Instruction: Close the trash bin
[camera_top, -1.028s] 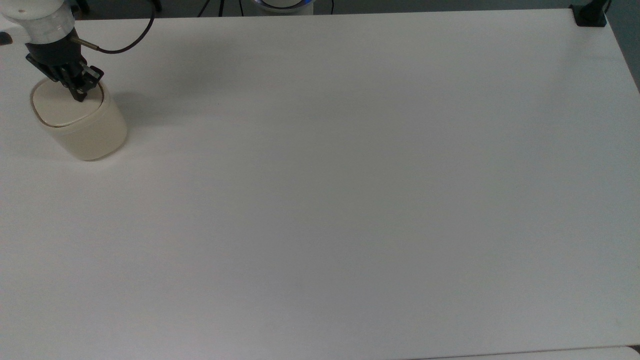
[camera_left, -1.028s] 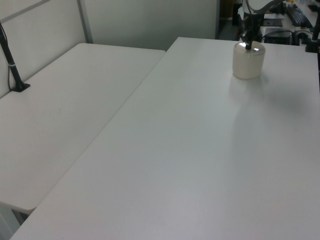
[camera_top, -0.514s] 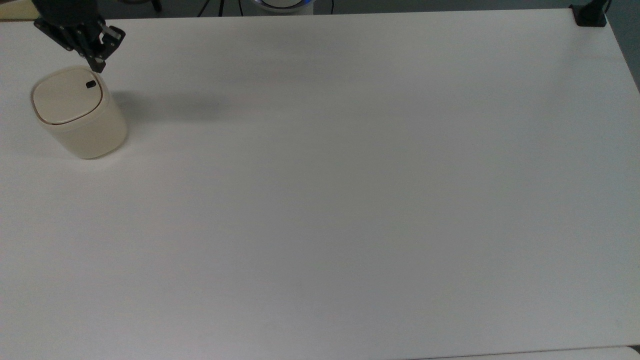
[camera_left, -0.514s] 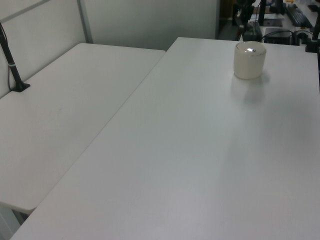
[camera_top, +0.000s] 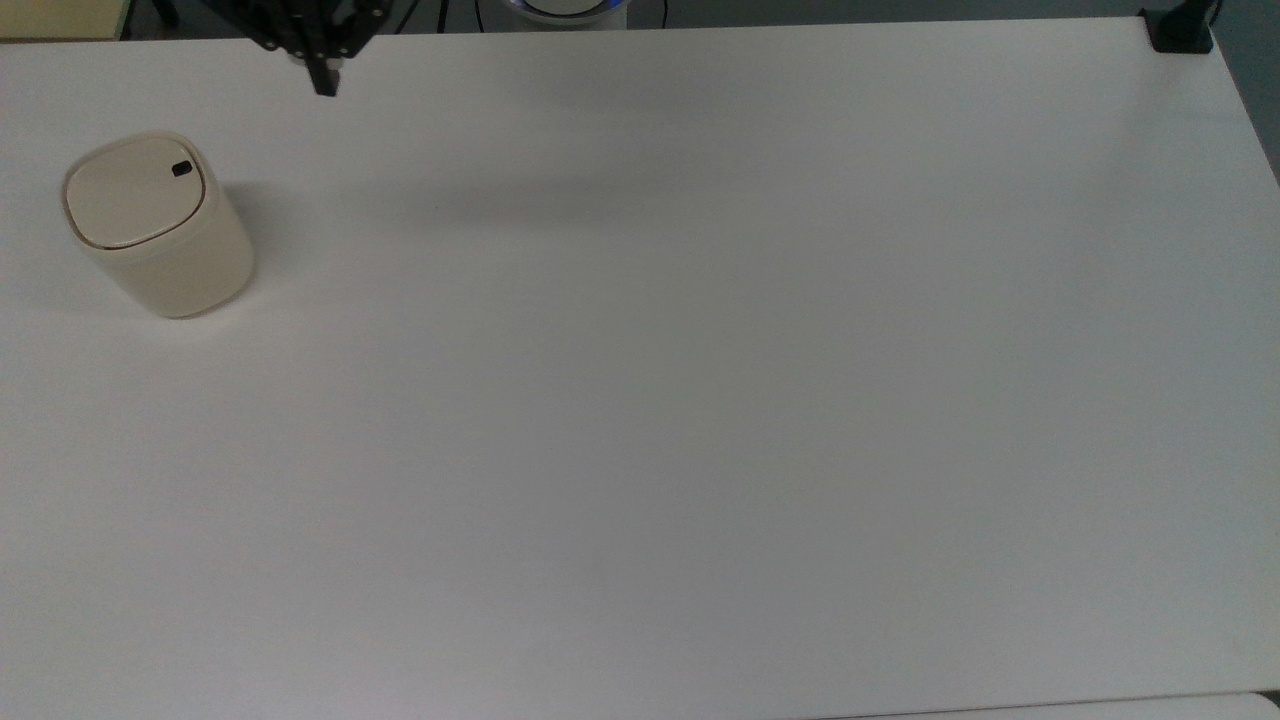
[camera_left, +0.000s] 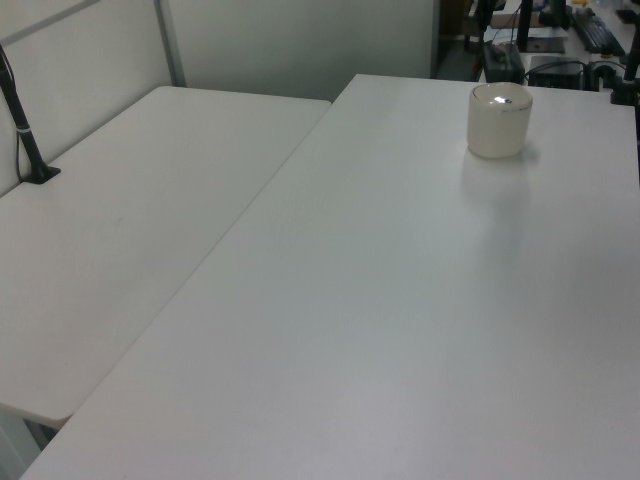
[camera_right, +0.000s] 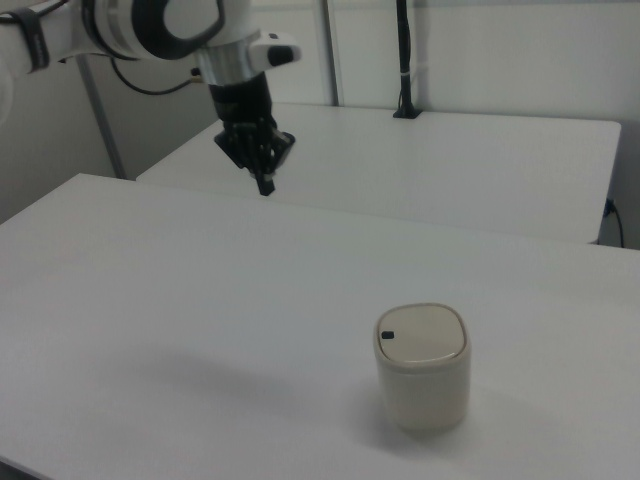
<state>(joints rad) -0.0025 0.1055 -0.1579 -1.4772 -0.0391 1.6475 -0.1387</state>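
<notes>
Cream trash bin (camera_right: 423, 368) stands upright, flat lid (camera_top: 134, 192) shut.

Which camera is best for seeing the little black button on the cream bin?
The top view: the small black button sits plainly on the flat lid of the cream plastic trash bin. The right view shows it too, smaller, at the lid's edge. In the left view the bin is far off and no button can be made out.
</notes>
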